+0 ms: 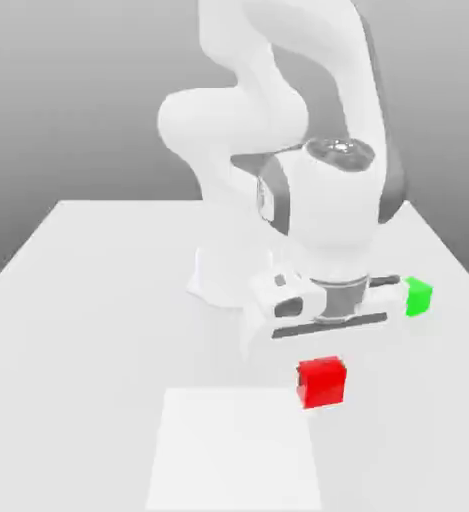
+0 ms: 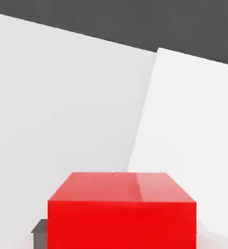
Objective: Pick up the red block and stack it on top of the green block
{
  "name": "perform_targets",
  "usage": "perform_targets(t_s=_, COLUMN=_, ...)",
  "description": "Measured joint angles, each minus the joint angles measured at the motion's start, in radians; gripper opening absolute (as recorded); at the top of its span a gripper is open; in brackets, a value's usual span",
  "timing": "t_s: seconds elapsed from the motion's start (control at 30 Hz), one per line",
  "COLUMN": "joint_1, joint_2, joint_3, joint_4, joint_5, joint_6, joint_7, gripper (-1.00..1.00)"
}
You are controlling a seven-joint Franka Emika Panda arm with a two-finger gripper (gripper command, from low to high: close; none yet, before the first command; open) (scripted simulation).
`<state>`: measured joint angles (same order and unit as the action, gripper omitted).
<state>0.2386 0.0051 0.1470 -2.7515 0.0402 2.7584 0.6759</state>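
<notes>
Cubes first: the red block [image 1: 322,381], smooth and matte, hangs just beneath the gripper [image 1: 323,345], clear above the pale table [image 1: 98,300], and it looms large in the hand view [image 2: 121,214]. The jaws are clamped narrow on its sides, holding it. The green block [image 1: 418,297], same plain cube shape, sits on the table toward the exterior view's right, beside the white hand.

Red block [image 1: 322,382] below tool [image 1: 323,345]
</notes>
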Motion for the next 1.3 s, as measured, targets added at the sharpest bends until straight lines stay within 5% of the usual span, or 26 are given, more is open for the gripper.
perform_targets(t_s=0.97, joint_1=0.761, joint_2=-0.248, joint_3=0.244, joint_4=-0.149, joint_5=0.175, joint_6=-0.093, joint_7=-1.222, gripper=-1.00)
perform_targets(t_s=1.3, joint_1=0.659, joint_2=-0.046, joint_3=0.308, joint_4=-0.147, joint_5=-0.160, joint_6=0.075, joint_7=-1.051, gripper=-1.00)
